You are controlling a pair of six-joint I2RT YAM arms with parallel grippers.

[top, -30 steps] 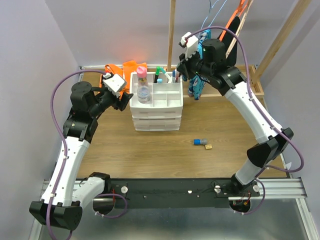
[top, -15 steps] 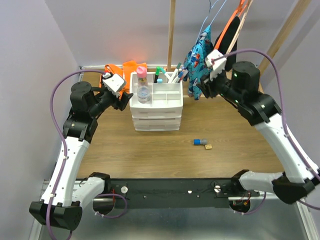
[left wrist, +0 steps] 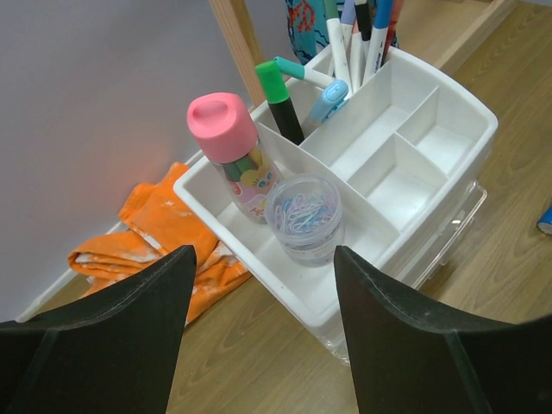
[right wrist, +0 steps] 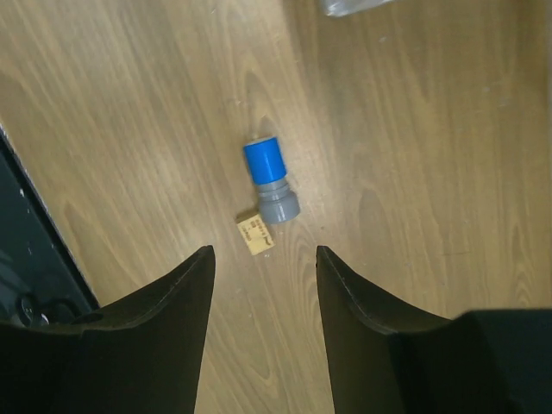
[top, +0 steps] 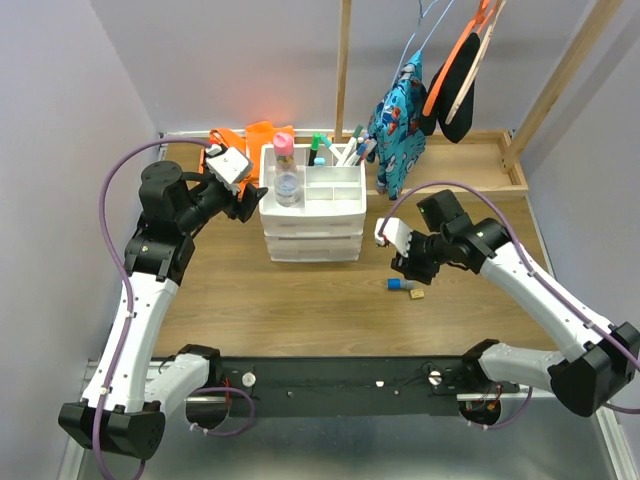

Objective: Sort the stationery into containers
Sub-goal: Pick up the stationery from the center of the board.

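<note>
1. In the overhead view we see the white drawer unit (top: 312, 235) standing just above the centre of the frame on the wooden counter (top: 300, 300), its divided top tray facing up
2. The left gripper (top: 248, 200) hovers just left of the unit. In the left wrist view its fingers (left wrist: 129, 328) are spread wide with nothing between them, so we call it open and empty
3. In the middle of that wrist view, a pink-capped bottle (left wrist: 228, 138) stands upright in the tray's long left compartment, with a clear round jar (left wrist: 304, 216) of pastel paper clips just beside it
4. Above them in the frame, a green-black highlighter (left wrist: 278, 99) leans in a back compartment next to a pale blue highlighter (left wrist: 328, 99). Thin markers (left wrist: 358, 34) stand bunched at the top edge
5. An orange cloth (left wrist: 147, 233) lies crumpled at the left of that frame, beside the unit
6. The right gripper (top: 405, 265) hangs right of centre in the overhead view, pointing down at the counter. Its wrist view shows the fingers apart and holding nothing
7. Mid-frame there, a stubby blue highlighter (right wrist: 269, 177) lies on the counter, and a tan block (right wrist: 256, 233) sits at its grey end. Both are well apart from the drawer unit
</note>
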